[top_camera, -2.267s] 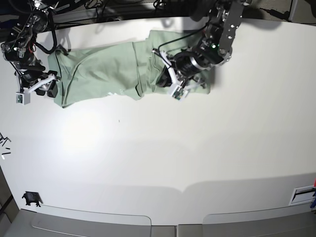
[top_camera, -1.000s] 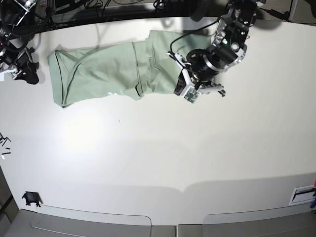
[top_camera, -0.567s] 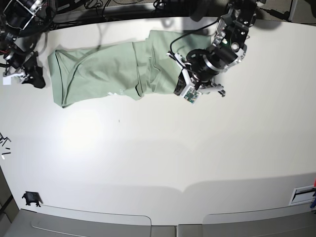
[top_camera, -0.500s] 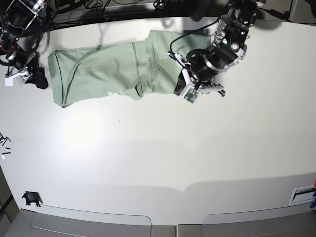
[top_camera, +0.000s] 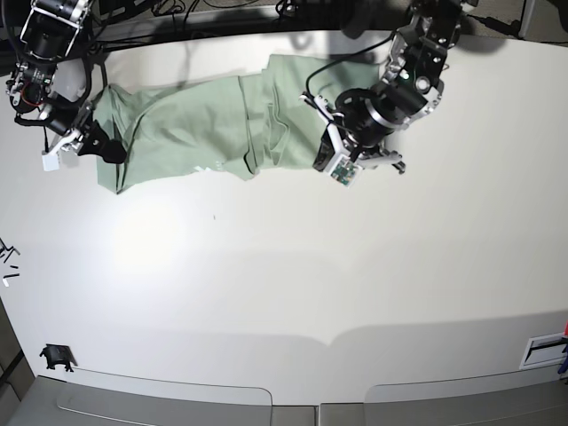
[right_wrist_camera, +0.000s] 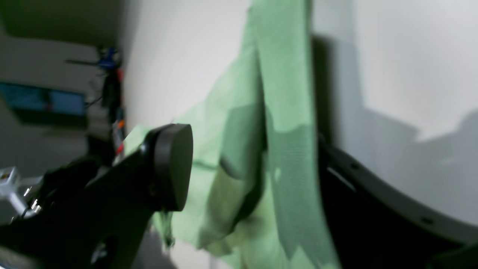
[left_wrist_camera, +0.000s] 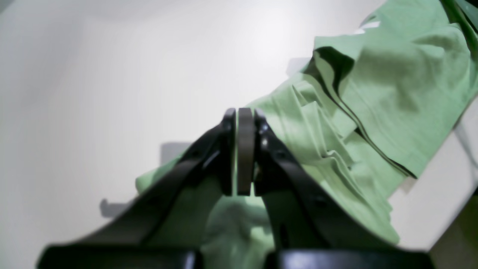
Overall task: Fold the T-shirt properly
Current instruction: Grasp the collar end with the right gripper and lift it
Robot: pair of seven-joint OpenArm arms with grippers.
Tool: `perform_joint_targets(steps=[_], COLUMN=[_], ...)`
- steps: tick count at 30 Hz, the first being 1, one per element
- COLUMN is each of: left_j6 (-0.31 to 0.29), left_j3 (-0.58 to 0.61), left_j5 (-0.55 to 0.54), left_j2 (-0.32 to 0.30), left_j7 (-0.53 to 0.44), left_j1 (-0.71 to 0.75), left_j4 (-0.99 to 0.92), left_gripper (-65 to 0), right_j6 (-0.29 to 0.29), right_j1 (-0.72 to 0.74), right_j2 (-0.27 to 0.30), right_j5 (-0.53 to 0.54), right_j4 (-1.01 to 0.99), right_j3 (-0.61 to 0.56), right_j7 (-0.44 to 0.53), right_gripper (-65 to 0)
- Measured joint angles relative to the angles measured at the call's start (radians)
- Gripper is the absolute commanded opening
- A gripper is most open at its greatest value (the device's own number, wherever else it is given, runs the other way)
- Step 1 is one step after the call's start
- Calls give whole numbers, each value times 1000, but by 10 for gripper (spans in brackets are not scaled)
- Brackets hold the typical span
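Observation:
The pale green T-shirt (top_camera: 204, 124) lies partly folded and wrinkled along the far side of the white table (top_camera: 311, 266). My left gripper (top_camera: 340, 169) is at the shirt's lower right edge. In the left wrist view it (left_wrist_camera: 239, 157) is shut with its pads pressed together, no cloth between them, and the bunched shirt (left_wrist_camera: 373, 93) lies beyond. My right gripper (top_camera: 99, 145) is at the shirt's left edge. In the right wrist view it (right_wrist_camera: 250, 166) is open, and the shirt's edge (right_wrist_camera: 283, 112) hangs between its jaws.
A small black clip (top_camera: 56, 357) lies near the front left corner. A white slotted part (top_camera: 543, 351) sits at the right edge. Small dark bits (top_camera: 9, 257) lie at the left edge. Cables (top_camera: 177, 13) run behind the table's far edge.
My right arm has moved a short way from just left of the shirt back onto the shirt's left edge, with its jaws around the cloth. My left gripper has stayed still for the last second.

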Motion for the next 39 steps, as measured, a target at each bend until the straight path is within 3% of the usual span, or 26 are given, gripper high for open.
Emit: perform_joint_targets(steps=[2, 5, 6, 14, 19, 24, 27, 33, 39], left_j6=[0, 4, 14, 63, 101, 97, 78, 78, 75], left_j3=[0, 0, 0, -47, -264, -455, -512, -536, -536], left_j5=[18, 46, 39, 102, 105, -35, -54, -58, -58], left_j2=[0, -6, -12, -101, -127, -126, -124, -123, -122], left_j7=[28, 30, 26, 30, 26, 25, 23, 22, 19], left_j1=[2, 3, 8, 166, 280, 352, 380, 425, 436], left_j4=[16, 59, 77, 180, 204, 204, 204, 204, 205], left_gripper=[-650, -650, -650, -650, -650, -650, -650, -650, -650], right_j6=[-5, -11, -11, -19, -19, -19, -19, -19, -19], right_j1=[10, 28, 34, 74, 71, 71, 69, 31, -70], right_j2=[-2, -11, -13, -5, 0, -3, -8, -77, -205], right_j5=[31, 55, 55, 35, 38, 34, 32, 31, 25], right_j4=[0, -2, -2, -6, 34, 114, 193, 472, 868], right_j3=[-1, -5, -5, -6, -6, -6, -6, -6, -8], right_j7=[-23, -31, -31, -35, -32, -38, -39, -39, -47], right_gripper=[-382, -606, -650, -650, -650, -650, -650, -650, -650])
